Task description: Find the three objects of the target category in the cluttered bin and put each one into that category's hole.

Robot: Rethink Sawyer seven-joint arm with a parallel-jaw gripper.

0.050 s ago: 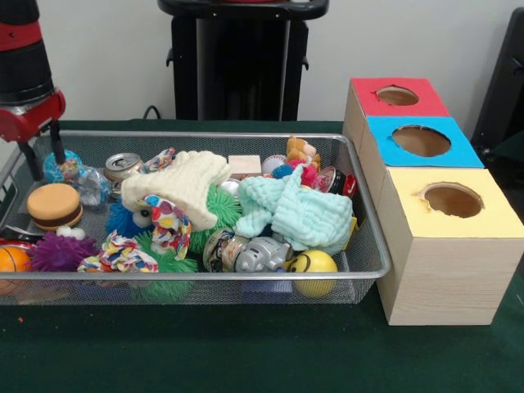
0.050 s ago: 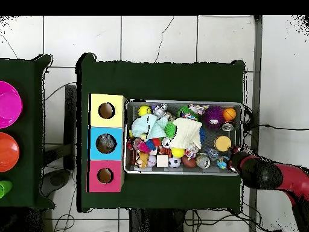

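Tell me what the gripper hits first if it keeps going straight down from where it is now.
Probably the blue-ringed toy in the mesh bin's corner: the gripper hangs just above it, though depth is uncertain.

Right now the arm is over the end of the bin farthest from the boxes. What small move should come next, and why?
Probably lift the hand slightly before moving anywhere. It sits low inside the wire bin, beside a blue ring toy and the toy burger, and it holds nothing. The boxes with the holes stand at the opposite end, so sliding sideways would likely plough through the clutter.
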